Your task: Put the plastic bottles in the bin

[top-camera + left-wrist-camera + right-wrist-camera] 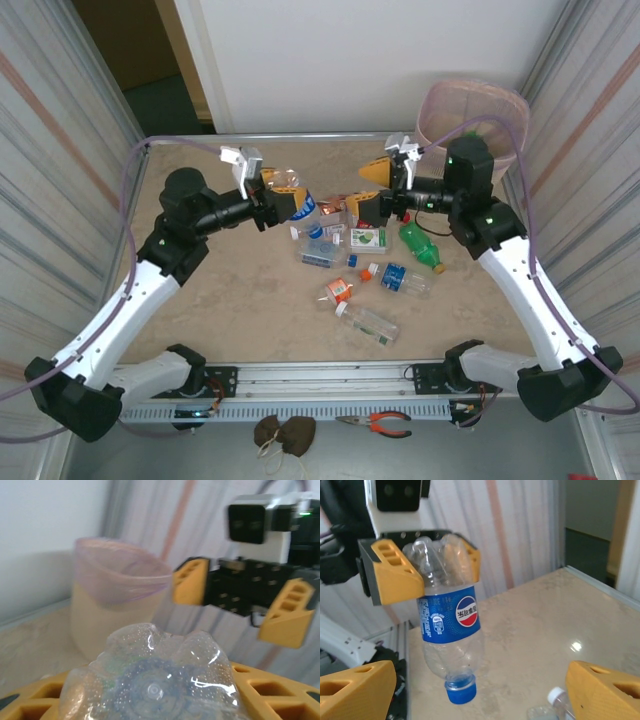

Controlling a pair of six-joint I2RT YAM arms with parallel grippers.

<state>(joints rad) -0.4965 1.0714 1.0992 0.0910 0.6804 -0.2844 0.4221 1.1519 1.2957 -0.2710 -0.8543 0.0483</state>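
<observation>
My left gripper (283, 190) is shut on the base of a clear plastic bottle (302, 204) with a blue label, held above the table with its blue cap (460, 692) pointing down. That bottle's base (152, 680) lies between my left fingers (270, 692). My right gripper (370, 190) stands open facing it, a short way to the right, nothing between its fingers (357, 690). Several more plastic bottles lie on the table, among them a green one (422, 245), an orange-labelled one (338, 290) and a clear one (370, 322). The beige bin (475, 120) with its pink liner stands at the far right corner.
Striped curtains close in both sides of the table. Red-handled pliers (378, 424) and a brown object (285, 432) lie below the front rail. Bare tabletop (240, 300) stretches left and in front of the bottle pile.
</observation>
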